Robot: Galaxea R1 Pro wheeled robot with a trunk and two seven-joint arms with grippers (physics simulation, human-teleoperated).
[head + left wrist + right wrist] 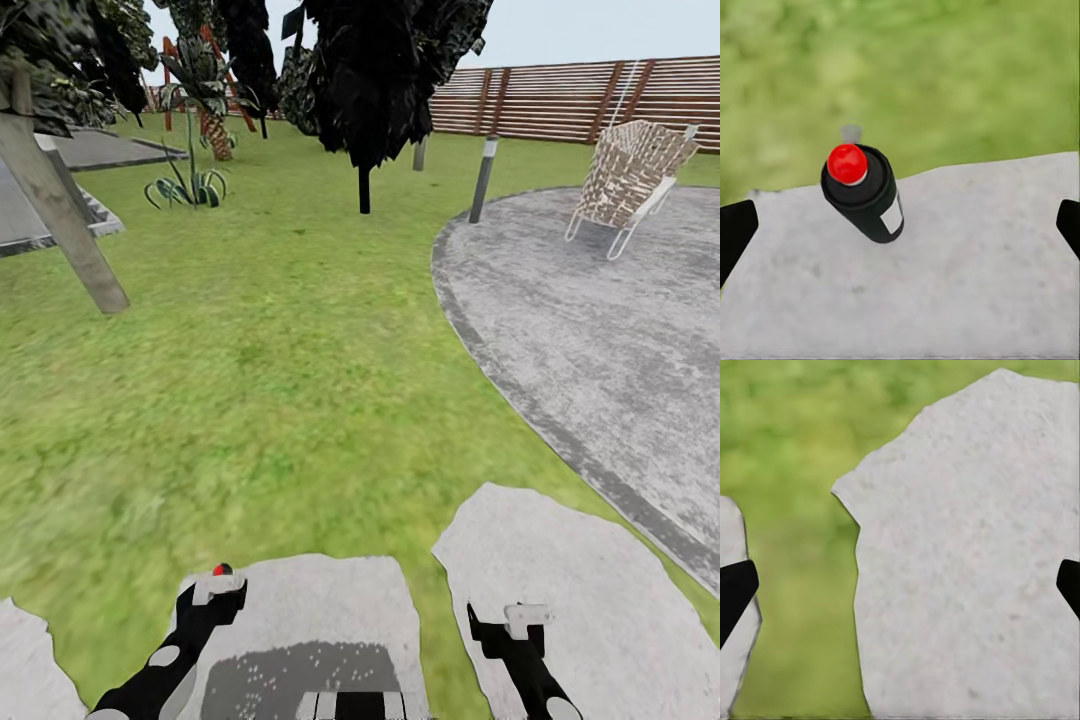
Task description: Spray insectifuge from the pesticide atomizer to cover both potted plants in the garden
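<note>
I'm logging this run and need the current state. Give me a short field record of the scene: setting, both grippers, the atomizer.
setting: lawn with stepping stones, paved circle, fence
atomizer: black can, red cap, in line with the left gripper, standing on a stone
left gripper: jaws wide in the wrist view; nothing gripped
right gripper: jaws apart, nothing between them
potted plants: none identified

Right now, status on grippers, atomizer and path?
Left gripper spread wide, atomizer on a stone beyond its fingertips, not gripped. Right gripper open, empty, over a stepping stone. Lawn ahead; tree trunk, leaning post beyond.
</note>
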